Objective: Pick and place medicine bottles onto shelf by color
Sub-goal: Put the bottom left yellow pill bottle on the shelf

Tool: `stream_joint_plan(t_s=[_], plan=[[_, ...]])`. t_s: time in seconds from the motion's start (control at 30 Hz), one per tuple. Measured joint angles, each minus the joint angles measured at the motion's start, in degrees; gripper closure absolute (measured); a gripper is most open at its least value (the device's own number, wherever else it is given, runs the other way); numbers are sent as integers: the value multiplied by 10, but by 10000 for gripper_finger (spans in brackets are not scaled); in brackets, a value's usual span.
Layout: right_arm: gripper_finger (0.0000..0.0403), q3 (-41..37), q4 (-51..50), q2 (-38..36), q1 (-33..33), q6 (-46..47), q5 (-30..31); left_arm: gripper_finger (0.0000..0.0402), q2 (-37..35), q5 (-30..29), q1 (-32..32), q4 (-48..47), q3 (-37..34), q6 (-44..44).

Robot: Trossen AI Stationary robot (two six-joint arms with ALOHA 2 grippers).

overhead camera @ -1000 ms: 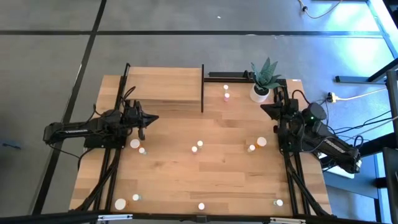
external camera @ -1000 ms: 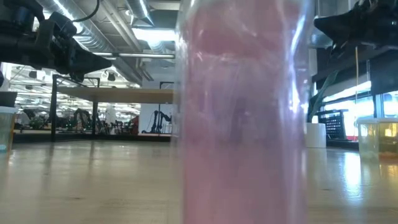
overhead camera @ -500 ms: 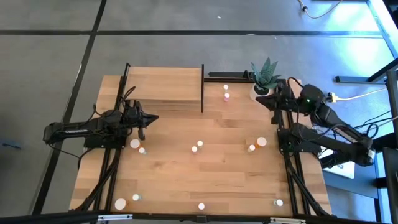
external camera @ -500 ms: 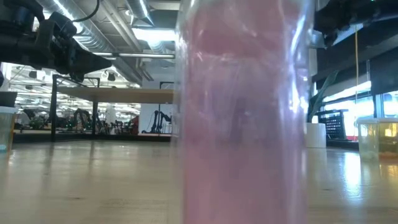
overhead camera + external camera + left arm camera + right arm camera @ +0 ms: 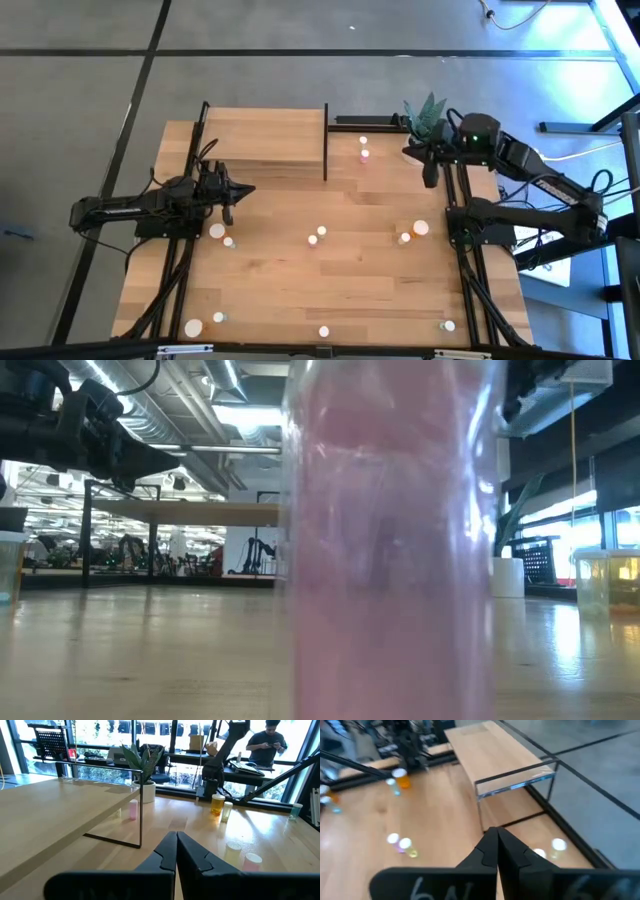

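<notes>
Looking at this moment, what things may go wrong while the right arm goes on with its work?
1. The right pincer, shut and empty, hangs close beside the potted plant; a swing could knock the plant over.
2. Two bottles stand close together near the shelf; reaching for one may tip the other.
3. The shelf's thin black post stands between those bottles and the platform, so a low carry could strike it.

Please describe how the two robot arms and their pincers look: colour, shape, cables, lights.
Both arms are black, built of jointed segments, with black cables running along them. The right arm shows a small green light near its wrist. The left pincer and right pincer each have two dark, tapering fingers.
</notes>
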Motion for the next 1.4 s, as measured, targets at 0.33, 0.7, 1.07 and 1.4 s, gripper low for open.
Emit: stream_joint_plan(t_s=[0.33,0.7,1.07,1.4], plan=[[403,54,-20,75,66,-5,67,401,0,-3,1,32,12,-6],[403,54,-36,97,115,-5,86,401,70,7,1,-143,217,29],[403,55,-37,105,179,-5,86,401,288,7,-10,-312,426,31],[403,146,-126,182,220,-26,88,401,418,-18,-78,-377,558,19]])
